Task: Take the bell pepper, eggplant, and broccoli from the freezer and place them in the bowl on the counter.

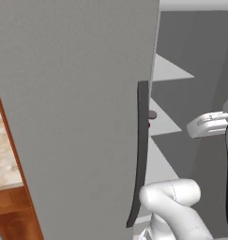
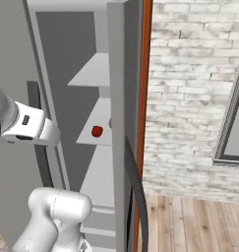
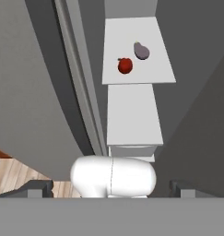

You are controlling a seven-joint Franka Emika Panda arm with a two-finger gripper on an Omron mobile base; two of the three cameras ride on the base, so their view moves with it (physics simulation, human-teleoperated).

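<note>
Showing in the left base view the tall matte grey freezer (image 1: 78, 117), door ajar, dark curved handle (image 1: 141, 154), counter (image 1: 3, 159) far left. Right base view: small glossy red bell pepper (image 2: 97, 131) on a pale shelf (image 2: 94, 118). Hand view: pepper just beside the dull purple eggplant (image 3: 141, 50), apart; gripper (image 3: 111, 190) jaws wide apart, empty.

The left base view sits close in front of the freezer (image 1: 78, 117) door, looking past its edge. The right base view faces the open interior from the opposite side. The hand view looks down along the shelves (image 3: 136, 50). All three share those shelves.
</note>
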